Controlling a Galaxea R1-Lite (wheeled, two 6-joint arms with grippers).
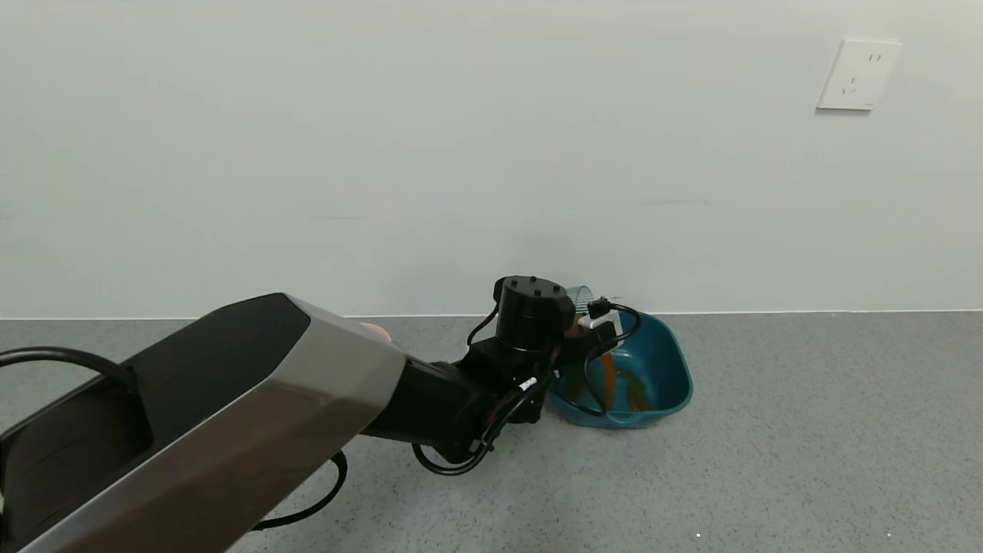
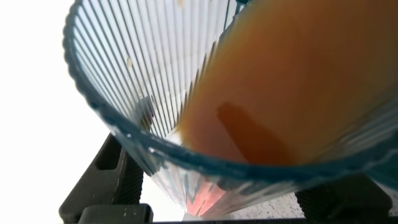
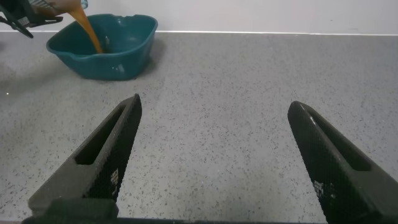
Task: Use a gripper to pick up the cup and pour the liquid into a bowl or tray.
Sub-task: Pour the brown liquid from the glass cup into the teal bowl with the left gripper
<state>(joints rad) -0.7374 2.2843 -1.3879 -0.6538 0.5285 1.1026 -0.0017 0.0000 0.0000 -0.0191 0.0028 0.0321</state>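
My left gripper (image 1: pixel 595 322) is shut on the ribbed, pale blue-green cup (image 1: pixel 581 295) and holds it tipped over the dark teal bowl (image 1: pixel 676 361) by the wall. Reddish-brown liquid (image 1: pixel 608 376) runs in a thin stream from the cup into the bowl and pools at its bottom. In the left wrist view the cup (image 2: pixel 124 81) fills the frame, the liquid (image 2: pixel 292 81) lies against its lower side, and a black finger (image 2: pixel 102 180) shows at each side. My right gripper (image 3: pixel 214 118) is open over bare table, with the bowl (image 3: pixel 118 50) and the stream of liquid (image 3: pixel 92 34) far off.
The grey speckled table (image 1: pixel 806 445) ends at a white wall with a socket (image 1: pixel 858 74). A pink object (image 1: pixel 378 332) peeks out behind my left arm. Black cables hang from that arm's wrist near the bowl.
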